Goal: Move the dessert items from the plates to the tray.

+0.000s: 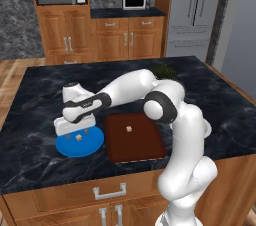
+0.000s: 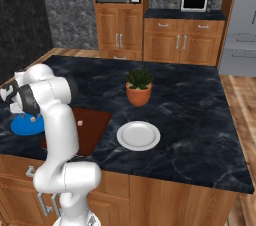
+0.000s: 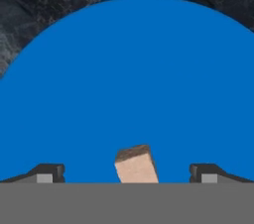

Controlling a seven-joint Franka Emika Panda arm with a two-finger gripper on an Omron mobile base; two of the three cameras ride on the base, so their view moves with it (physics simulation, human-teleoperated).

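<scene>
gripper (image 1: 79, 133) hangs over the blue plate (image 1: 92, 145), fingers spread wide either side of a cube (image 1: 78, 137); another cube (image 1: 129, 129) sits on the tray (image 1: 145, 147).

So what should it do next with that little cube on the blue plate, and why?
Probably ease straight down and shut on the cube. The gripper hangs over the blue plate, jaws wide open, with the cube between the fingertips but untouched. The other cube already lies on the tray, so this one is left.

light: even, bright render | shadows: faint | glare: none | focus: slightly soft
</scene>
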